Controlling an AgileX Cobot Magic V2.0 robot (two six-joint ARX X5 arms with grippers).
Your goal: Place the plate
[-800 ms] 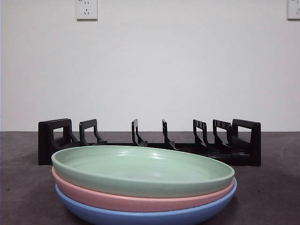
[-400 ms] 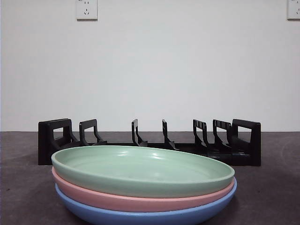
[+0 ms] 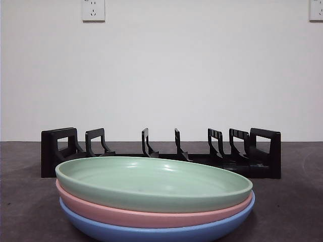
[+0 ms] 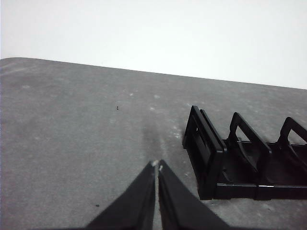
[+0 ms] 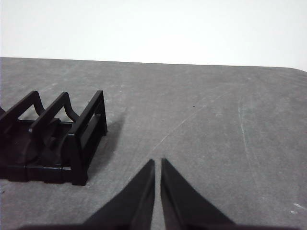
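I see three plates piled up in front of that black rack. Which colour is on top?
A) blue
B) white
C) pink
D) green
D: in the front view the green plate lies on top, with the pink plate under it and the blue plate at the bottom; the black rack behind holds no plates.

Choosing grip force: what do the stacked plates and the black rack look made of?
Green plate, pink plate and blue plate: likely glazed ceramic or melamine, given the smooth, softly sheened surfaces. Dish rack: probably moulded plastic, matte black, with crisp thin dividers.
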